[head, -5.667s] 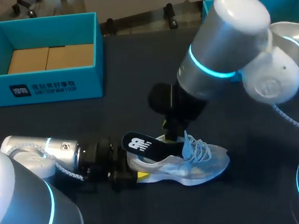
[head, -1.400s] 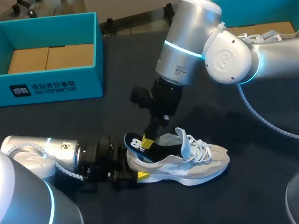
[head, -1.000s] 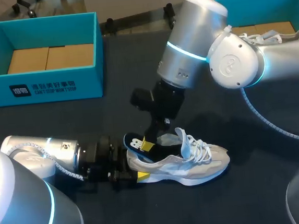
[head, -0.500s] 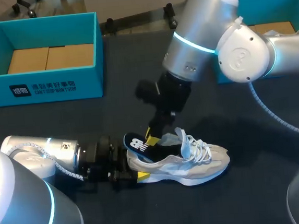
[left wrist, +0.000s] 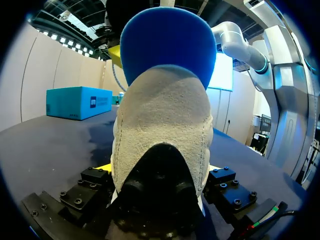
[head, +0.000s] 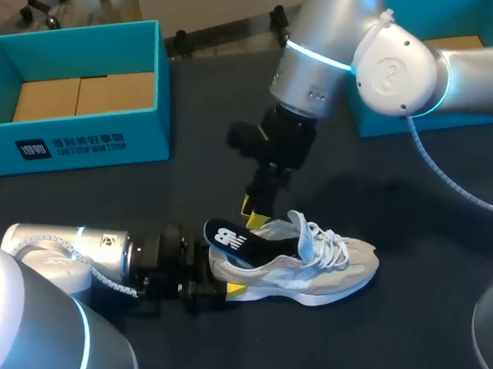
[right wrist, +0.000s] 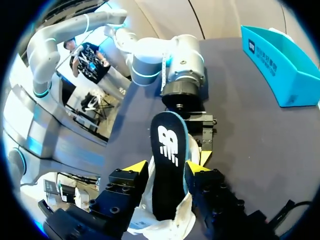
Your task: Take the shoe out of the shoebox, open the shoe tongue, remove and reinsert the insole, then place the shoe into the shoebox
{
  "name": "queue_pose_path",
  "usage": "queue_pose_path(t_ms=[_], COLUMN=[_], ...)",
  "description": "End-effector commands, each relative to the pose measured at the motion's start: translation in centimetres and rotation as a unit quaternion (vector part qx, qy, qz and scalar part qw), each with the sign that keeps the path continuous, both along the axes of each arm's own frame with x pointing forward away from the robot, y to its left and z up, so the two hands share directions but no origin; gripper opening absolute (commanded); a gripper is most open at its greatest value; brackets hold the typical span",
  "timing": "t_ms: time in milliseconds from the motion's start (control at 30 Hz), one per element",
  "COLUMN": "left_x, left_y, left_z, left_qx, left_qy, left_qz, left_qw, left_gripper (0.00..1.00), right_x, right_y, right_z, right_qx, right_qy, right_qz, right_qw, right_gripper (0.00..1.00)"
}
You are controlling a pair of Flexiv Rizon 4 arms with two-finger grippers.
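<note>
A pale grey and light-blue shoe [head: 310, 269] lies on its sole on the dark table, toe to the right. Its dark insole [head: 230, 240] with a white logo sticks up out of the heel opening. My left gripper [head: 210, 284] is shut on the shoe's heel [left wrist: 160, 130], with the insole's blue underside [left wrist: 167, 45] rising above it. My right gripper [head: 255, 211] hangs open just above the insole. In the right wrist view the insole [right wrist: 165, 145] runs between the yellow fingertips of that gripper [right wrist: 166, 167], untouched by them.
A teal shoebox [head: 65, 88] with a cardboard insert stands at the back left. A second teal box [head: 442, 55] sits at the back right, partly behind my right arm. Bare table lies in front of and to the right of the shoe.
My right gripper has opened, let go of the insole and moved a little down and across. The insole stays sticking out of the heel. Left arm and shoe are still.
</note>
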State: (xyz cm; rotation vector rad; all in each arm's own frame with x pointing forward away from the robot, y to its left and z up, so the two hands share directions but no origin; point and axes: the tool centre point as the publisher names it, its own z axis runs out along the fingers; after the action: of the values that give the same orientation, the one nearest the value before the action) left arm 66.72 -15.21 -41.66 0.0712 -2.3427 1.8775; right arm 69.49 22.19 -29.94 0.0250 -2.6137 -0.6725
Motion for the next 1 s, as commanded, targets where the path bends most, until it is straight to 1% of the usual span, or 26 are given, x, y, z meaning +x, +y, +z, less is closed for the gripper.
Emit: queue_pose_path(t_ms=[33, 233, 333, 433, 600, 800, 1000], left_x=[0.1, 0.1, 0.1, 0.1, 0.1, 0.1, 0.1], left_y=[0.0, 0.0, 0.0, 0.0, 0.0, 0.0, 0.0], left_z=[0.0, 0.0, 0.0, 0.0, 0.0, 0.0, 0.0], left_qx=[0.000, 0.000, 0.000, 0.000, 0.000, 0.000, 0.000], left_qy=[0.000, 0.000, 0.000, 0.000, 0.000, 0.000, 0.000], left_qz=[0.000, 0.000, 0.000, 0.000, 0.000, 0.000, 0.000], left_qw=[1.000, 1.000, 1.000, 1.000, 1.000, 1.000, 1.000], left_gripper=[0.00, 0.00, 0.00, 0.00, 0.00, 0.00, 0.00], right_x=[0.9, 1.1, 1.2, 1.2, 1.6, 2.1, 2.2], right_y=[0.9, 0.8, 0.8, 0.6, 0.8, 1.3, 1.4], right_z=[-0.7, -1.7, -2.0, -2.3, -2.7, -3.1, -3.6], right_qx=[0.001, 0.011, 0.029, 0.044, 0.058, 0.062, 0.068], right_qy=[0.020, 0.039, 0.045, 0.048, 0.063, 0.092, 0.113], right_qz=[0.017, 0.030, 0.043, 0.055, 0.082, 0.108, 0.123], right_qw=[1.000, 0.999, 0.998, 0.996, 0.993, 0.988, 0.984], right_gripper=[0.49, 0.51, 0.58, 0.60, 0.58, 0.50, 0.49])
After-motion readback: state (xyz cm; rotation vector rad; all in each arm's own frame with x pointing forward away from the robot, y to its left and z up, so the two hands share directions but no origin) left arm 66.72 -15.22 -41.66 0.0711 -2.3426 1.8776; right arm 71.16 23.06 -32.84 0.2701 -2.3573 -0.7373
